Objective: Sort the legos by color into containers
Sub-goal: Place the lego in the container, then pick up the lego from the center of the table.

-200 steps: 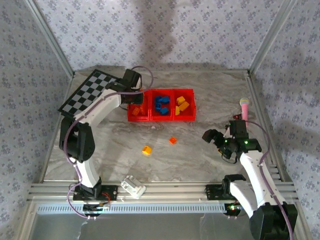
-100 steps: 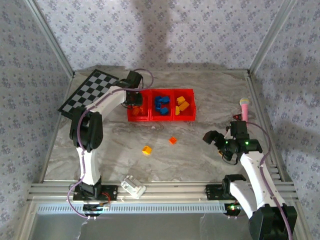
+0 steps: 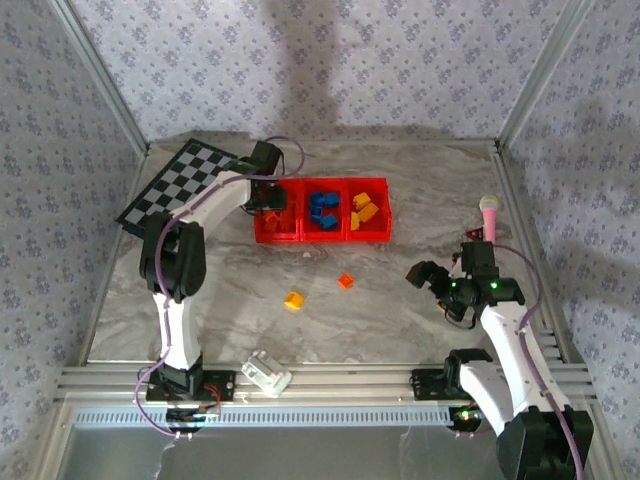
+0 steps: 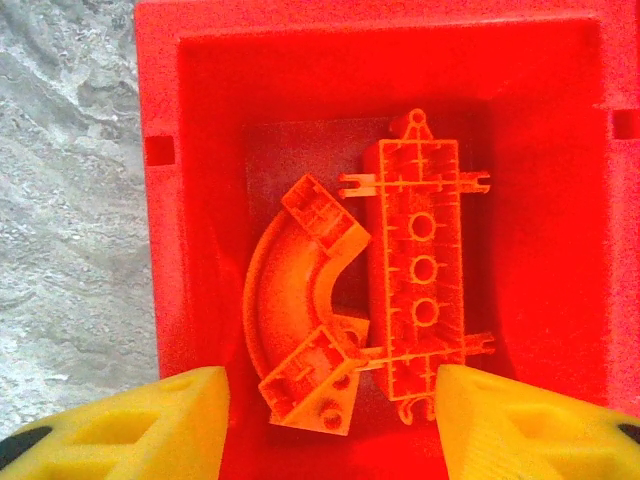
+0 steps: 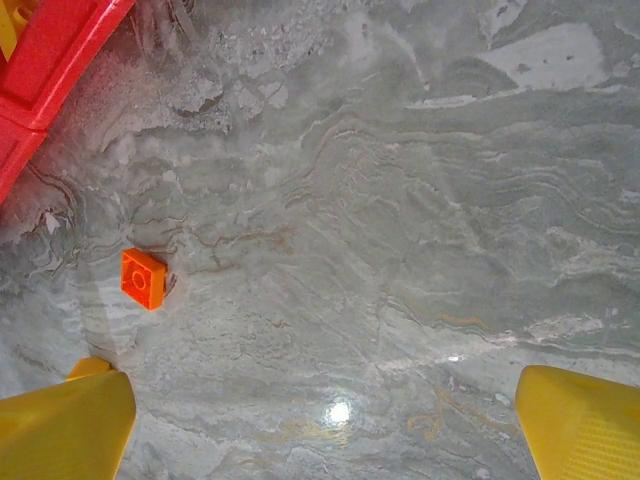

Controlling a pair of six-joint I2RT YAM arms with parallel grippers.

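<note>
hovering with the left gripper [image 3: 268,200] over the left compartment of the red tray [image 3: 322,238], fingers [image 4: 150,420] spread wide and pinching nothing. looking down there on two orange pieces, a curved brick [image 4: 290,310] and a long flat one [image 4: 418,290], touching each other on the bottom. finding blue bricks [image 3: 322,210] in the middle compartment and yellow ones [image 3: 365,208] in the right. seeing two more loose on the table [image 3: 400,330]: an orange one [image 3: 346,281] and, near it to the left, a yellow-orange one [image 3: 293,299], both well apart from the tray. holding the right gripper [image 3: 425,272] spread also and empty, above the table, to the right of the orange one

probably between two picks, with the sorting almost finished. could go wrong in a few ways: pushing the small orange one away instead of gripping it, being so flat on a smooth table; mixing the colours, the yellow-orange one being hard to judge from above; catching the tray wall with a finger when lifting the left arm out, and so shifting the whole tray
</note>
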